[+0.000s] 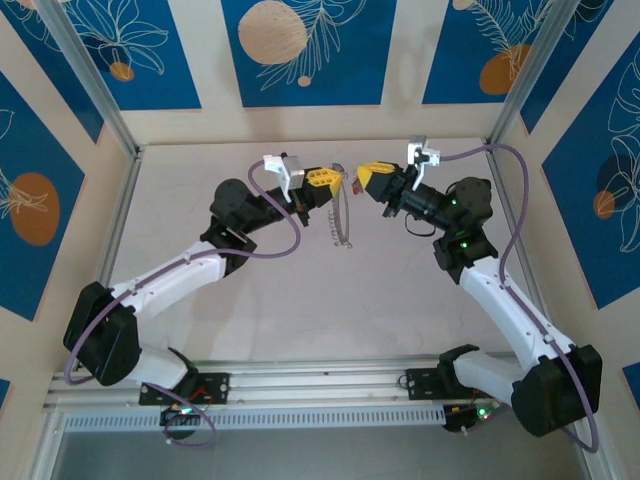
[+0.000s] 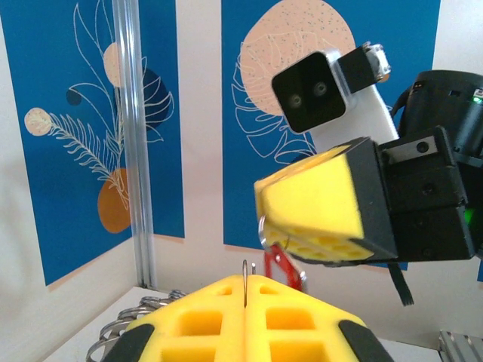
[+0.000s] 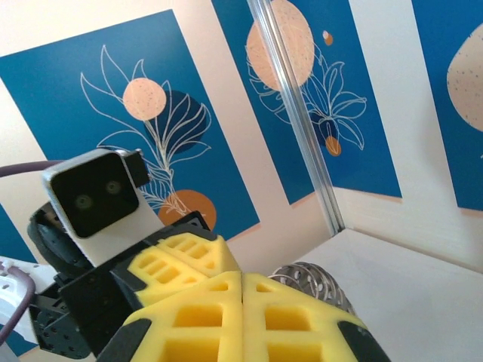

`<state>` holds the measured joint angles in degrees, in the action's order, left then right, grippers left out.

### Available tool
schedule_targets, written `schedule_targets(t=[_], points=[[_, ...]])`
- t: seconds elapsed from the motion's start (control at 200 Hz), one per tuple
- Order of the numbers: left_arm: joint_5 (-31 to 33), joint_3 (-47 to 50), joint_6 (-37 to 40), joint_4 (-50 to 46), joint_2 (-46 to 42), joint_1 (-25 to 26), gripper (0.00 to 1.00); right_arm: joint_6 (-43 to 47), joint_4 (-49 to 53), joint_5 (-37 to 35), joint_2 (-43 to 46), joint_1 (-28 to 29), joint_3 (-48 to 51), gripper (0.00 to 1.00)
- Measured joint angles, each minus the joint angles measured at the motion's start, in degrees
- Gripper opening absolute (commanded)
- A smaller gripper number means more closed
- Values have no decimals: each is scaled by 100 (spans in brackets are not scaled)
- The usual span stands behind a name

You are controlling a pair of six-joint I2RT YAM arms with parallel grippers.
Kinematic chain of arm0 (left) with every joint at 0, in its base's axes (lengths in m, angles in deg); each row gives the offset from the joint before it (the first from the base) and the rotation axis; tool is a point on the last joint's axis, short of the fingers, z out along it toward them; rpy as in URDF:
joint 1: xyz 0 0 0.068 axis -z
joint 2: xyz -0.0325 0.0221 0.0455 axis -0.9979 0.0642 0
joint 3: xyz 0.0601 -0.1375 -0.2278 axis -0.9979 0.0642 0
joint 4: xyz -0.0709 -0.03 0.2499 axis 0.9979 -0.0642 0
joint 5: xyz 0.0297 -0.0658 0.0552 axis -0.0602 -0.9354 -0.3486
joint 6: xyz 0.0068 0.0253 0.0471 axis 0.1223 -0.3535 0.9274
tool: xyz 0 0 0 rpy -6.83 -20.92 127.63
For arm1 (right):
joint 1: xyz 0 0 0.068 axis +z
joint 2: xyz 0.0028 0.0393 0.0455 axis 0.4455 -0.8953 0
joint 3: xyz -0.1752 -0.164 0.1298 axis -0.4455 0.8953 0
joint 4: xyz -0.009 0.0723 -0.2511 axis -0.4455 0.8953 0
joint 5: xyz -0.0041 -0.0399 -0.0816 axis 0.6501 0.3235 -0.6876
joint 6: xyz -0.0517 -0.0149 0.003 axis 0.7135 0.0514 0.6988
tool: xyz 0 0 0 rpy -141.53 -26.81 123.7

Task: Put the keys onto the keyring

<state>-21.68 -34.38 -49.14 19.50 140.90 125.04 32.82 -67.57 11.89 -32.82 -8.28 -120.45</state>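
Observation:
My left gripper [image 1: 322, 180] and right gripper [image 1: 368, 178] face each other with a small gap above the far middle of the table. The keyring [image 1: 343, 222], a thin silvery chain, hangs down between them. In the left wrist view my left gripper [image 2: 247, 280] is shut on a thin wire end of the keyring, whose links [image 2: 139, 311] bunch at lower left. The key [image 2: 283, 265], red-headed, dangles under the right gripper's yellow pads [image 2: 324, 215], which are shut on its upper end. The right wrist view has my right gripper [image 3: 241, 277] shut, with chain links [image 3: 306, 277] just beyond; the key is hidden there.
Aluminium frame posts [image 1: 95, 85] and blue-patterned walls [image 1: 300, 50] enclose the pale table [image 1: 300, 300]. The two arms' cables [image 1: 275, 215] loop near the wrists. The right wrist camera housing [image 3: 94, 200] sits close to the right fingers.

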Motion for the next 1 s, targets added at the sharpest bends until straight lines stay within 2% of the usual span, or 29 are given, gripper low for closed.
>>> schedule_targets(t=[0.37,0.995], points=[[0,-13,0,-2,68,0,0,-17,-20,22,-232,212,-48,0],[0,-15,-2,0,70,4,0,-11,-87,15,-387,234,-227,0]])
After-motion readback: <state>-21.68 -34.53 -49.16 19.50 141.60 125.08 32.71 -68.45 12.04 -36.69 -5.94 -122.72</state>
